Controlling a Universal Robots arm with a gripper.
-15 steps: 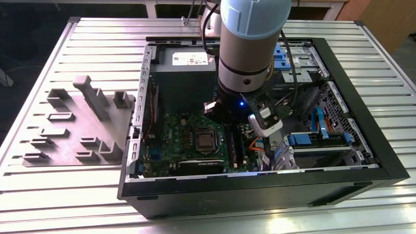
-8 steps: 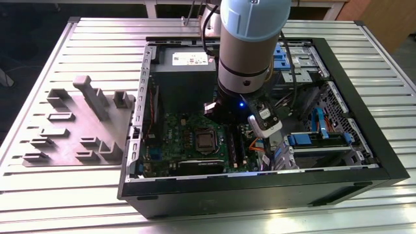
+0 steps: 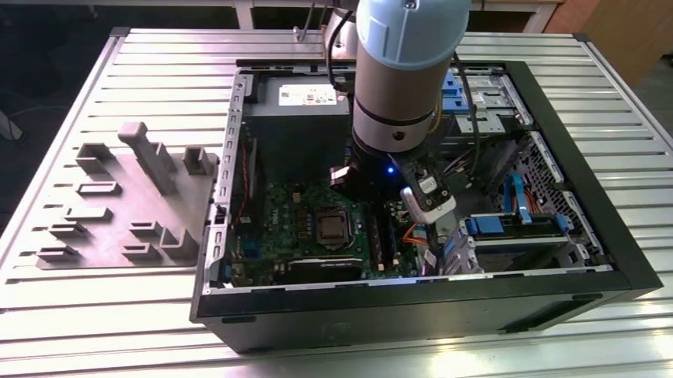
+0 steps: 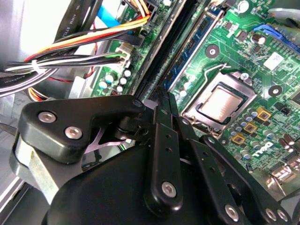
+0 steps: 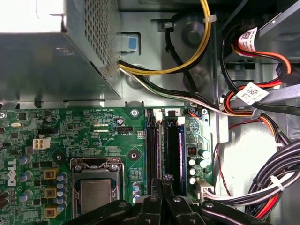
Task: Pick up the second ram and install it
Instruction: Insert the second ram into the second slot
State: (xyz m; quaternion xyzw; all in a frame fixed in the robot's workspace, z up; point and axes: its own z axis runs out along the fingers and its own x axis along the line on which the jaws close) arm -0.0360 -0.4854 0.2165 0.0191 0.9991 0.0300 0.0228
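One thin blue-green ram strip [image 4: 196,44] seated edge-on in a black socket of green motherboard [image 5: 84,136], inside black metal case [image 3: 589,157]; tool [image 5: 165,179] pinched together just beside; first or second, can't tell

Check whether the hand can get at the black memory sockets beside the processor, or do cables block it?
Probably yes. The hand sits right over the memory sockets, and the cables run alongside the motherboard edge, not across them.
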